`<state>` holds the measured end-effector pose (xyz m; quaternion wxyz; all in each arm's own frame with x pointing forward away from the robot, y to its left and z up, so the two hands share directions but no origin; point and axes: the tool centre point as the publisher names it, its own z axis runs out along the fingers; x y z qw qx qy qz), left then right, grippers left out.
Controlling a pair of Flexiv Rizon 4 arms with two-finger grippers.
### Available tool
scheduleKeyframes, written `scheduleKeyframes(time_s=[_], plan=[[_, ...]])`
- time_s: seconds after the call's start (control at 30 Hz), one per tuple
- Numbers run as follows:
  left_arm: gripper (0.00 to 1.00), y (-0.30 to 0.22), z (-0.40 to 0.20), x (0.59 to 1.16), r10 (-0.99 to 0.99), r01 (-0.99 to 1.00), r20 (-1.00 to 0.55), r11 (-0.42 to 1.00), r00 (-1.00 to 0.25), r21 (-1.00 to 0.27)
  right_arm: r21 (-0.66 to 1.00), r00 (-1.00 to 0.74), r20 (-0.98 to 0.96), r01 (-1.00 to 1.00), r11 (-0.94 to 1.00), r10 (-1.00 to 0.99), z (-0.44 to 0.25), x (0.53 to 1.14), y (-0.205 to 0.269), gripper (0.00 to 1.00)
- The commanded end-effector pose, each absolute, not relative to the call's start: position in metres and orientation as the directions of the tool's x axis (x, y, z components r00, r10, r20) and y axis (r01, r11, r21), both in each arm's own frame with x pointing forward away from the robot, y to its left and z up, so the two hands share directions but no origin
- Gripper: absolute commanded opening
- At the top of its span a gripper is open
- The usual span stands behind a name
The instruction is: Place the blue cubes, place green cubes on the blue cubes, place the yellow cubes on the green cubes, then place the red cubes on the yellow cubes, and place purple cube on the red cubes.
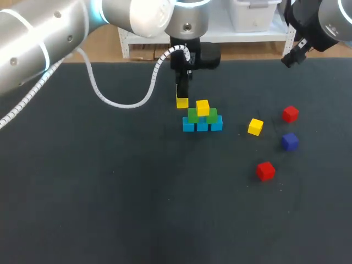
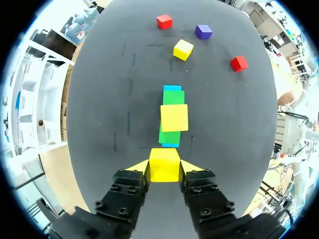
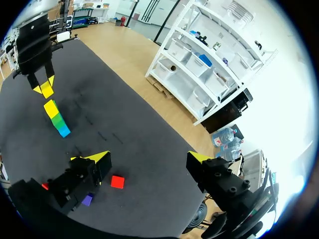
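My left gripper is clamped on a yellow cube just above the left end of the stack: blue cubes, what look like two green cubes and a second yellow cube on top. My right gripper hangs with fingers spread wide, well away from the cubes

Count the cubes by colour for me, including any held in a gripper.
Blue cubes: 3, bottom row
Green cubes: 2, on the blue ones
Yellow cubes: 3, one on the green ones, one held in the left gripper, one loose
Red cubes: 2, loose
Purple cube: 1, loose
Total: 11
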<state>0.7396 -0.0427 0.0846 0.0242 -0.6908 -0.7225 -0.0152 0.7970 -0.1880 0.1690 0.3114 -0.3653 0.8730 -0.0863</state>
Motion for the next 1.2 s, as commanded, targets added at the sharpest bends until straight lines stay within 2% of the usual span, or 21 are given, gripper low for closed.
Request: scheduleKeyframes(time_s=[0.03, 1.2], plan=[[0.0, -0.045, 0.081, 0.738, 0.997, 0.999, 0.059, 0.04, -0.039, -0.022, -0.383, -0.538, -0.483, -0.58, 0.719, -0.691, 0.168, 0.796, -0.188, 1.0], [0.0, -0.062, 0.071, 0.738, 0.997, 0.999, 0.079, 0.016, -0.013, -0.038, -0.383, -0.538, -0.483, -0.58, 0.719, -0.691, 0.168, 0.796, -0.188, 1.0]])
